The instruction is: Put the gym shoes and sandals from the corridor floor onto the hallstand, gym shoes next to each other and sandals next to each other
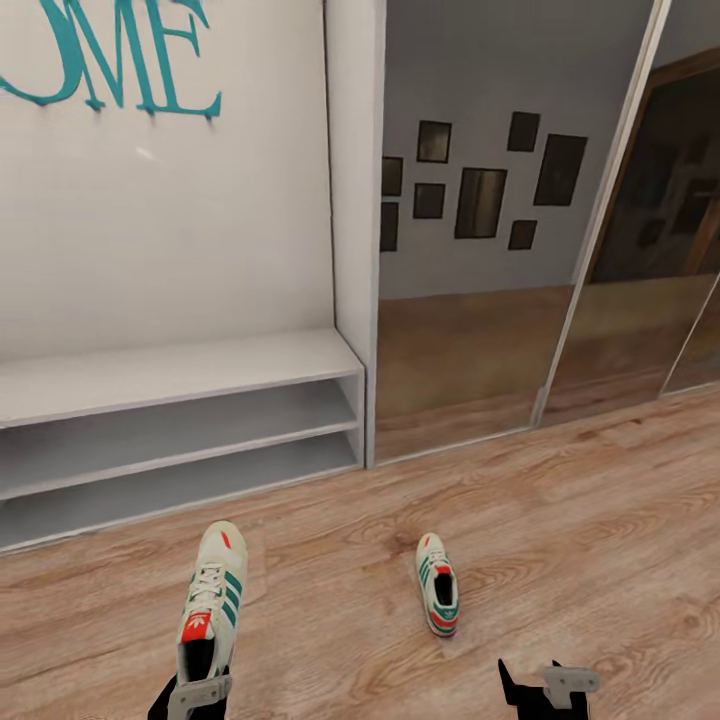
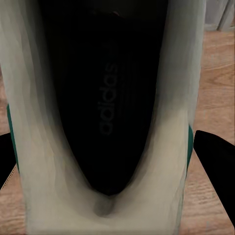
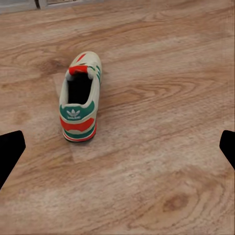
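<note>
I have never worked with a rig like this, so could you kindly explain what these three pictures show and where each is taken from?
This is a simulated two-armed robot. The large picture comes from its head camera, looking down at a wooden floor and a white shelf unit with teal letters on the wall above it. The other two come from cameras on its wrists. The left pincer holds one sneaker by the heel; the left wrist camera looks straight into that shoe. The right pincer is open and holds nothing, hanging behind and to the right of the second sneaker, which lies on the floor.
</note>
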`<state>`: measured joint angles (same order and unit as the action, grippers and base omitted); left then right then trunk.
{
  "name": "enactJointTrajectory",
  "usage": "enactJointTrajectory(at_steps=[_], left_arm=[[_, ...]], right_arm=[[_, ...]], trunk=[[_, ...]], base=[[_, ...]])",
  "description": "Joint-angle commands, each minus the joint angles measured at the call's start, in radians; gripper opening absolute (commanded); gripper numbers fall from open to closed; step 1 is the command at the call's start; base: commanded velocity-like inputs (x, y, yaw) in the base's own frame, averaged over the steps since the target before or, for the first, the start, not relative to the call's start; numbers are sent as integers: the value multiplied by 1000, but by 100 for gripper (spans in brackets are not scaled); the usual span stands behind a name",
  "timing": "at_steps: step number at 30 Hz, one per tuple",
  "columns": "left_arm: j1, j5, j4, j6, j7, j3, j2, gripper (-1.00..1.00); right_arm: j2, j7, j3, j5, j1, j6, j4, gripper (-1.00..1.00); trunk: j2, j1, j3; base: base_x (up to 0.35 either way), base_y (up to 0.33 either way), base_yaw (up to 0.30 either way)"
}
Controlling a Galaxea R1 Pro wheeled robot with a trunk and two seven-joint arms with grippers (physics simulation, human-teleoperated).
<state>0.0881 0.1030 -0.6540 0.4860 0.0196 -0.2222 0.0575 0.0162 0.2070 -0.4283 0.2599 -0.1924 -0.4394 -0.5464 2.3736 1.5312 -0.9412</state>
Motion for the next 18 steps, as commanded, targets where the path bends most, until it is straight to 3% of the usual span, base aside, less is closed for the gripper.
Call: enactJointTrajectory(at_steps=[1,18], left_arm=[[1,11,1,3,2,-5,1,-100],[1,10,1,3,3,-5,1,-100]], right_arm=[[-1,9,-8,5,-1,-4,0,100],[-1,9,-8,5,-1,-4,0,100]], trunk=[[0,0,0],[0,0,16]], base=[[0,0,228],[0,0,228]])
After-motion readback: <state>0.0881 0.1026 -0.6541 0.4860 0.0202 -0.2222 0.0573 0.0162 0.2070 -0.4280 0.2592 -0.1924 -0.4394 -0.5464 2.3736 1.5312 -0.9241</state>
